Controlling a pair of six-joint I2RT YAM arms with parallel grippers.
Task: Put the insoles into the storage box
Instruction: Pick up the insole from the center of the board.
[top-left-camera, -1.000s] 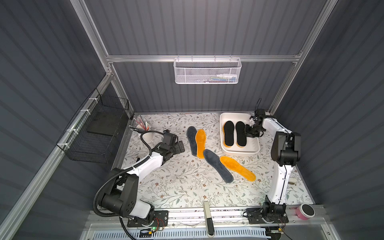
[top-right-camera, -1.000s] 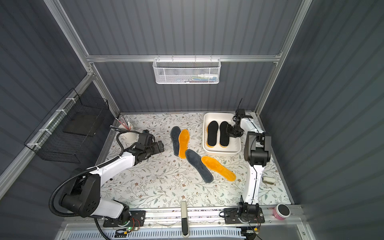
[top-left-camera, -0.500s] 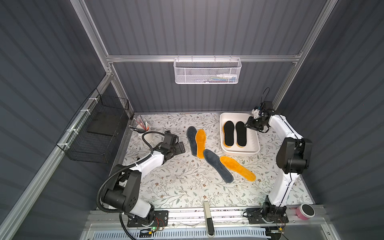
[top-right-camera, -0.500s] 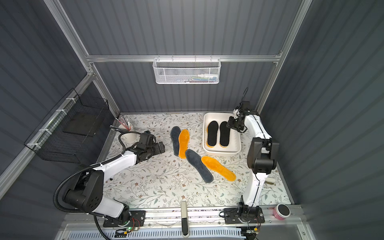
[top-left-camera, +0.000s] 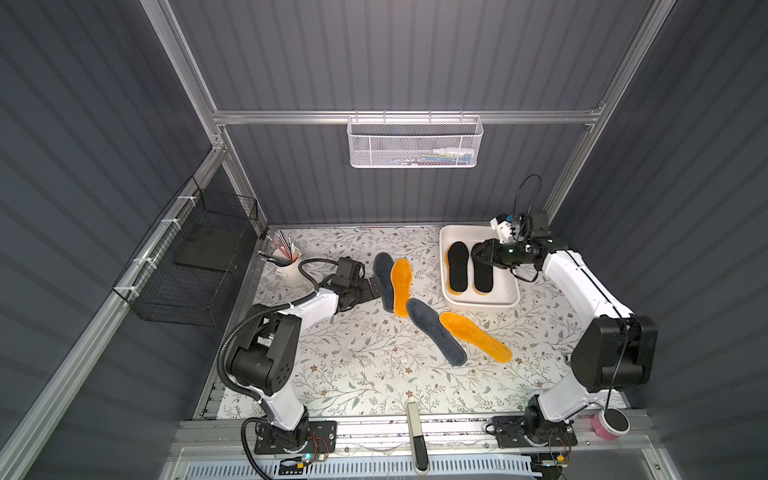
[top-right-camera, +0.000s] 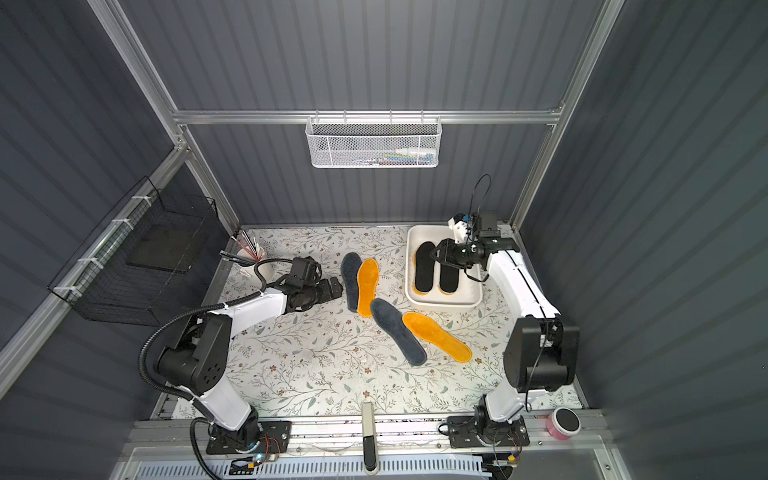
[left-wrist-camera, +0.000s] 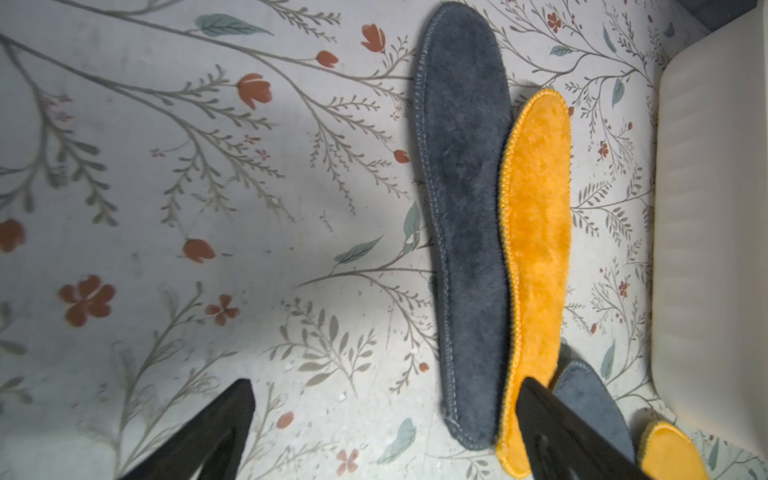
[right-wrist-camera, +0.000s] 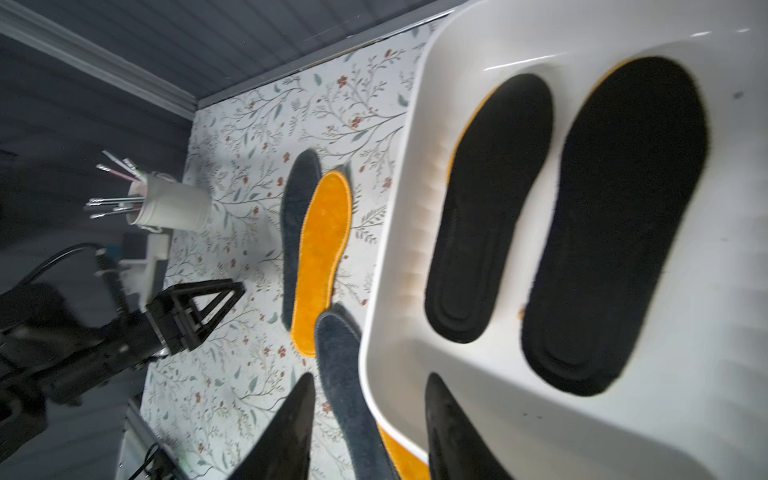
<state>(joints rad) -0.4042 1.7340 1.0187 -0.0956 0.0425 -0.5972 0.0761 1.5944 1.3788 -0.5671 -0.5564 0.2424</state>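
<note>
Bright overhead light, soft shadows, wrist views slightly blurred

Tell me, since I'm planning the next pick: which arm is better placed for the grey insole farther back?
Left. The left claw, open, sits right beside that grey insole, jaws facing it; the right claw hovers over the box, farther away.

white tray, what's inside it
Two black insoles lie side by side in the white tray. Beneath them orange insole edges peek out; the rest is covered, so how many lie underneath cannot be told.
</note>
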